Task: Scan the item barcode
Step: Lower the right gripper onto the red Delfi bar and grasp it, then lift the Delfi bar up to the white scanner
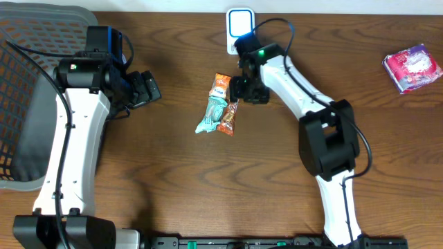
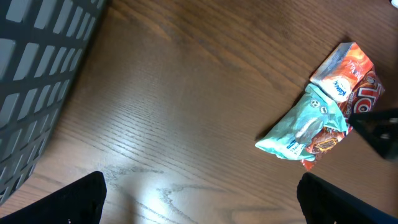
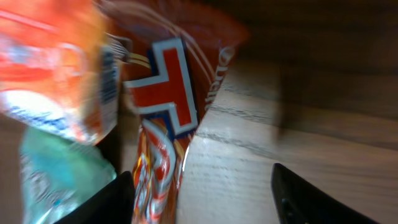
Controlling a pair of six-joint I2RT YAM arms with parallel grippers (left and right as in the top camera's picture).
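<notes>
Fingertips of the right gripper (image 1: 238, 90) stand apart in the overhead view, low over a heap of three snack packets mid-table: an orange-and-white packet (image 1: 220, 86), a teal packet (image 1: 209, 116) and a red packet (image 1: 229, 120). Because the packets overlap, a pinch here may well lift two at once or drag the whole heap. The right arm (image 1: 304, 97) reaches in from the near edge, its wrist turned toward the packets, with the white barcode scanner (image 1: 239, 26) just behind it. The left gripper (image 1: 149, 88) hovers well to the left, beside a grey mesh basket (image 1: 28, 76)

Left wrist view: the left fingers (image 2: 78, 199) gape wide over bare table (image 2: 186, 112), holding nothing; the heap lies at far right

Right wrist view: the right fingertips (image 3: 292, 196) straddle the red packet's edge, not yet pinching it. The packet sits against one finger, so an off-centre grip could let the glossy film slip, or cover its barcode
</notes>
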